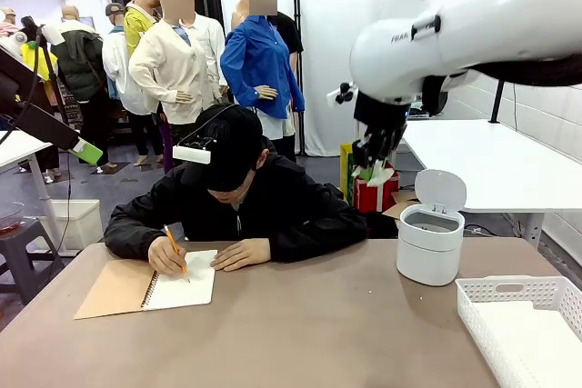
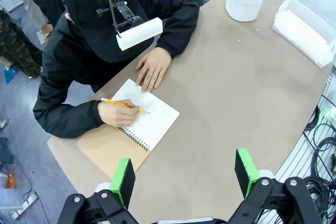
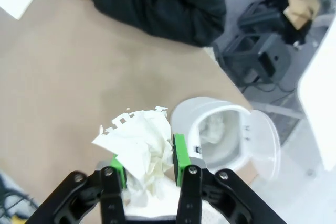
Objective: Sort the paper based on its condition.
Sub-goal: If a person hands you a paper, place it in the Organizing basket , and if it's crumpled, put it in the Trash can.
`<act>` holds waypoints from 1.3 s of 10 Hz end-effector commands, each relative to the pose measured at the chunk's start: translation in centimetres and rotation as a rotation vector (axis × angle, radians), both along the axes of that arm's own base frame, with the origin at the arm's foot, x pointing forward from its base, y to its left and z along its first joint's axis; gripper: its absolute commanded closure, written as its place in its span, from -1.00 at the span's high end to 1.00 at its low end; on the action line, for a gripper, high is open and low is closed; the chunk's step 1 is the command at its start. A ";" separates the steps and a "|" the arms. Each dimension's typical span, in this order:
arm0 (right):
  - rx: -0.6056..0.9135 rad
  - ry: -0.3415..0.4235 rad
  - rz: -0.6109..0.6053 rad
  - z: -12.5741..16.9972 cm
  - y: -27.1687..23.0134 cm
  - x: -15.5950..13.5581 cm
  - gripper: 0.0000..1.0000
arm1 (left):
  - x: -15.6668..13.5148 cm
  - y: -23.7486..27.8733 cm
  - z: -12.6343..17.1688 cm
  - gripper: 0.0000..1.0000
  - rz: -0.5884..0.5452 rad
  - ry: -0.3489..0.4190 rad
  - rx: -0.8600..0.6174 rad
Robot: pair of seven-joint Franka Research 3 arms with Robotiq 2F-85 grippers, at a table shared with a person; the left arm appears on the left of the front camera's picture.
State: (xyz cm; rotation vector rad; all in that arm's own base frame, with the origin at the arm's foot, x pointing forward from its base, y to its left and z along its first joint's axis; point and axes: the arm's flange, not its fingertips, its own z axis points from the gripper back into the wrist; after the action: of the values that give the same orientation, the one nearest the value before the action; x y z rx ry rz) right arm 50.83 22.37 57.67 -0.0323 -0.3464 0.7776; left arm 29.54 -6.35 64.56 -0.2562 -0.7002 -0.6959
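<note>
My right gripper (image 3: 148, 163) is shut on a crumpled ball of white paper (image 3: 140, 148) with a torn, perforated edge. It hangs in the air just beside and above a small white bin (image 3: 220, 135) whose lid (image 3: 265, 148) stands open; something white and wrinkled lies inside. In the front view the right gripper (image 1: 375, 156) hovers high to the left of the bin (image 1: 429, 244), a bit of paper (image 1: 383, 175) showing below its fingers. My left gripper (image 2: 185, 177) is open and holds nothing, high above the table's left end.
A person leans over the far edge, writing with a pencil (image 1: 175, 252) in a spiral notebook (image 1: 178, 284), other hand (image 1: 241, 253) flat beside it. A white slotted basket (image 1: 509, 293) stands at the right front corner. The brown tabletop (image 1: 309, 324) is bare in the middle.
</note>
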 end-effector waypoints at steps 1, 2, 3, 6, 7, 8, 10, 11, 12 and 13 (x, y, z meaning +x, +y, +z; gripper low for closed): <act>-0.026 -0.015 -0.043 1.5 -1.0 1.4 -0.18 | 0.0 0.1 0.1 1.00 0.004 0.000 -0.005; -0.035 -0.015 -0.066 2.0 -1.9 2.1 -0.18 | 0.0 0.1 0.1 1.00 0.004 0.000 -0.005; -0.047 -0.005 -0.097 2.0 -2.9 2.9 -0.18 | 0.0 0.1 0.1 1.00 0.004 0.000 -0.005; -0.089 -0.009 -0.141 -0.2 -6.1 4.8 -0.18 | 0.0 0.1 0.1 1.00 0.004 0.000 -0.005; -0.095 0.003 -0.149 -1.1 -6.9 5.3 -0.18 | 0.0 0.1 0.1 1.00 0.004 0.000 -0.005; -0.101 -0.003 -0.153 -1.9 -7.3 5.4 -0.18 | 0.0 0.1 0.1 1.00 0.004 0.000 -0.005; -0.132 0.001 -0.158 -3.9 -8.2 5.6 -0.18 | 0.0 0.1 0.1 1.00 0.004 0.000 -0.005; -0.137 0.000 -0.169 -5.1 -8.4 5.6 -0.18 | 0.0 0.1 0.1 1.00 0.004 0.000 -0.005; -0.138 0.005 -0.174 -5.8 -8.6 5.6 -0.18 | 0.0 0.1 0.1 1.00 0.004 0.000 -0.005; -0.132 0.011 -0.174 -6.2 -8.8 5.5 -0.18 | 0.0 0.1 0.1 1.00 0.004 0.000 -0.005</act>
State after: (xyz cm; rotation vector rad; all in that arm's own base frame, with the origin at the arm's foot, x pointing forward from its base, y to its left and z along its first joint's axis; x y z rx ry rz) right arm 56.61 13.77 52.09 -0.1552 -0.2586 0.6539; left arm 29.54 -6.34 64.56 -0.2561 -0.7003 -0.6957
